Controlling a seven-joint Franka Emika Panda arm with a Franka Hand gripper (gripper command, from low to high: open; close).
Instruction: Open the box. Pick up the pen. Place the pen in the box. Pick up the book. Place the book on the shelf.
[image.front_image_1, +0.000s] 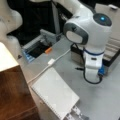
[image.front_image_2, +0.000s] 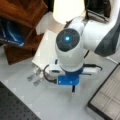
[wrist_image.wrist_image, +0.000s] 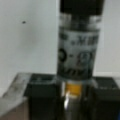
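Observation:
In the wrist view my gripper is shut on the pen, a black barrel with a silvery printed middle, held between two black pads. The pen's tip pokes out from under the wrist above the grey table, and shows again in a front view. The box stands open behind the arm, its pale compartmented tray showing. The white book lies flat on the table beside the shelf; the arm partly covers the book. The shelf is dark reddish wood.
A grey trough with a blue edge sits at the back left, with an orange item by it. A white cable runs across the table to the book. Perforated metal rails lie at the book's corner. A blue book stands in the shelf.

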